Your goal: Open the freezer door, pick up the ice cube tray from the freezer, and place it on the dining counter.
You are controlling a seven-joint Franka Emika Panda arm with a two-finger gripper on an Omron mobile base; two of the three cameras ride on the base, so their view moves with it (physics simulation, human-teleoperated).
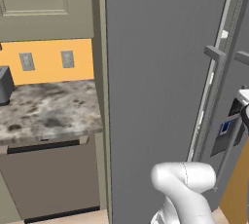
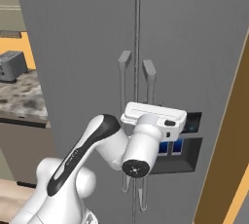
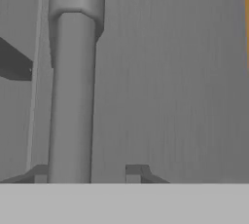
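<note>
From the left base view, you have the freezer door (image 1: 155, 72) as a tall grey panel at the far right, with the dispenser in it. A pale strip runs down its near edge beside the handle (image 1: 214, 52). It may be standing a crack ajar, but you cannot be sure from this angle. The ice cube tray is presumably behind that panel, so nothing of the task beyond the door has been started. From the right base view, the arm (image 2: 82, 155) reaches up and the hand sits square over the pair of vertical bars at the seam between the two doors (image 2: 82, 47), with the dispenser (image 2: 189, 140) just beside it. From the hand view, your tool (image 3: 87, 172) is spread around the bar (image 3: 73, 96) and is not pinching it. One fingertip (image 3: 41, 172) is hard against the bar and the other stands off with a clear gap. If you pull now, the bar can slide out between the tips, or the door will be dragged by one finger and the hand will twist. With two bars so close, a sideways drift could also catch the neighbouring handle.
</note>
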